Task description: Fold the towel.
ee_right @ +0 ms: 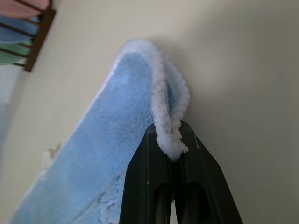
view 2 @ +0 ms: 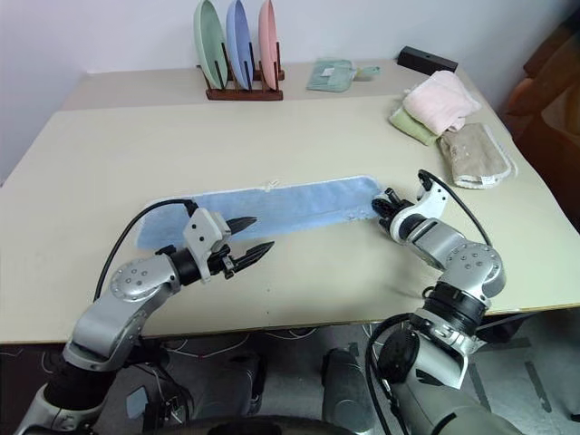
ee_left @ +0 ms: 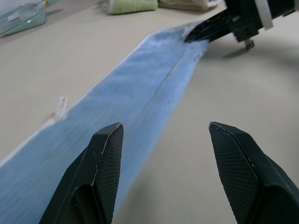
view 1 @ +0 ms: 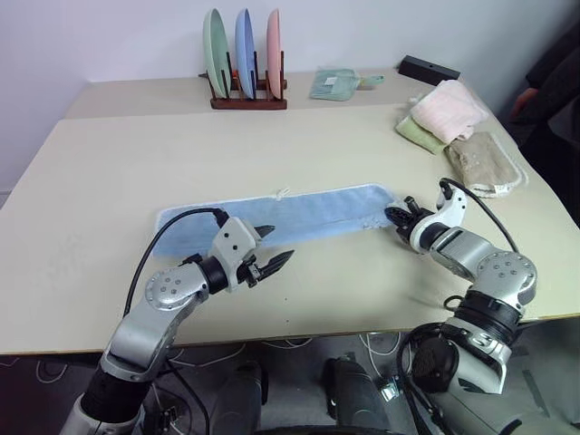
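Lying in a long narrow strip across the middle of the beige table [view 1: 109, 172], the light blue towel [view 1: 299, 217] stretched from the robot's left side toward its right, folded lengthwise with a seam running down it and a small whitish loop [view 1: 283, 194] poking out along its far edge. The right gripper [view 1: 399, 217] was at the strip's right-hand end, its two black fingers pressed together on the towel's whitish hem; in the right wrist view that fluffy edge [ee_right: 169, 135] was pinched between the fingers and the corner curled up above them. The left gripper [view 1: 272, 249] hovered just at the near edge of the towel, toward its left part, with its fingers [ee_left: 105, 158] spread apart and nothing between them; I saw bare table and the blue cloth through the gap, and the fingertips did not appear to touch the cloth.

At the back of the table a dark wooden rack [view 1: 246, 98] held three plates on edge, green, blue and pink. A small see-through teal object [view 1: 333, 83] lay just to the right of the rack, and a flat black object [view 1: 428, 69] sat near the far right corner. Well apart from the blue strip, toward the right edge, a pink folded towel [view 1: 449, 109] rested on a green one [view 1: 419, 134], with a beige towel [view 1: 482, 161] just beside them.
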Tool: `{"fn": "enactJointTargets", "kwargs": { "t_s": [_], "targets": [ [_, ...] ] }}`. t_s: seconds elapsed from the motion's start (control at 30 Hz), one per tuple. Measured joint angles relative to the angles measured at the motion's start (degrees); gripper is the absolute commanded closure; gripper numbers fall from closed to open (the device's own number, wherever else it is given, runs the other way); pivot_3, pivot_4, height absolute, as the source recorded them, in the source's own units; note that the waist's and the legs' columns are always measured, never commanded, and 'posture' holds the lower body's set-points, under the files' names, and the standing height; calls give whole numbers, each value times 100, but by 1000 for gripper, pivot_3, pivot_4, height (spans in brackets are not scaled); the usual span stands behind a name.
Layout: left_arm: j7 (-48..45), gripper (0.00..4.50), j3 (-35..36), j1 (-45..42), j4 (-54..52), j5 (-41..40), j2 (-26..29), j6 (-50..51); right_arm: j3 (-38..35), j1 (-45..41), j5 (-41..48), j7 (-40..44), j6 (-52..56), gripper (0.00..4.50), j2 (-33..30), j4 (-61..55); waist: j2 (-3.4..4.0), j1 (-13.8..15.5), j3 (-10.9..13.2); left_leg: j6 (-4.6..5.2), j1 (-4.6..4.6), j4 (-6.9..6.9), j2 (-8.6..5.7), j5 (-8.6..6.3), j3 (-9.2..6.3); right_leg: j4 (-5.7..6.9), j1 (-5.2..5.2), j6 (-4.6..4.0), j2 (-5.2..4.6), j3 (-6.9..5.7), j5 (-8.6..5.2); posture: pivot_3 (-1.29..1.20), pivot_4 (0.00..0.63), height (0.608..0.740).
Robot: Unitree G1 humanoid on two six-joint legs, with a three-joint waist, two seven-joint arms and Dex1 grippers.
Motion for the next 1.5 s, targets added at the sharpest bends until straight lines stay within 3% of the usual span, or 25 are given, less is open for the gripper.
{"fn": "enactJointTargets", "kwargs": {
  "t_s": [0.13,0.27,0.53,0.73,1.03,1.13,1.3,1.47,1.5],
  "targets": [
    [-30,1544,-8,-72,35,33,-2,-7,322,320,-151,713,-243,4459,-1251,-177,4,-38,0,3,3,-5,1,-2,1,-2,0,1,0,-1,-1,0,150,740],
    [-122,1544,-28,-123,140,50,-1,-44,972,389,-322,1468,-561,4459,-2014,-524,7,-173,-2,4,10,-16,9,-2,3,-1,-1,-1,7,0,-2,0,150,740],
    [-198,1544,-66,-237,230,165,-53,-77,3625,764,-992,3105,-1430,4459,-2779,-1932,6,-98,-1,6,-1,-9,5,-4,-2,-9,-3,4,4,-3,-4,0,150,740],
    [-111,1544,-56,-86,198,180,-54,-74,4930,913,-1698,3731,-2095,4459,-2830,-2191,3,-19,-1,6,-2,-6,5,-4,-1,-12,-2,4,3,-3,-4,0,150,740],
    [-72,1544,-56,-42,125,239,-58,-43,5473,795,-2478,3838,-2468,4459,-2577,-1862,2,-22,-1,6,-1,-9,5,-4,-2,-13,-3,3,4,-3,-4,0,150,740],
    [-73,1544,-56,11,97,268,-56,-41,5495,796,-2564,3918,-2511,3597,-2518,-1822,2,-22,-1,5,-1,-9,5,-4,-2,-13,-3,3,4,-3,-4,0,150,740],
    [-85,1544,-55,25,94,278,-47,-37,5301,890,-2428,4253,-2584,1327,-2501,-1968,2,-14,-1,6,-2,-9,5,-4,-3,-13,-3,4,4,-4,-4,0,150,740],
    [-99,1544,-42,43,96,279,-26,-36,4673,1303,-2180,4848,-3039,1327,-2875,-2389,0,-10,0,6,-1,-8,5,-4,-2,-15,-2,4,3,-4,-4,0,150,740],
    [-97,1544,-39,47,96,279,-26,-36,4543,1357,-2122,4916,-3082,1610,-2888,-2407,0,-11,0,6,-1,-9,5,-4,-3,-15,-1,4,4,-4,-4,0,150,740]
  ]
}}
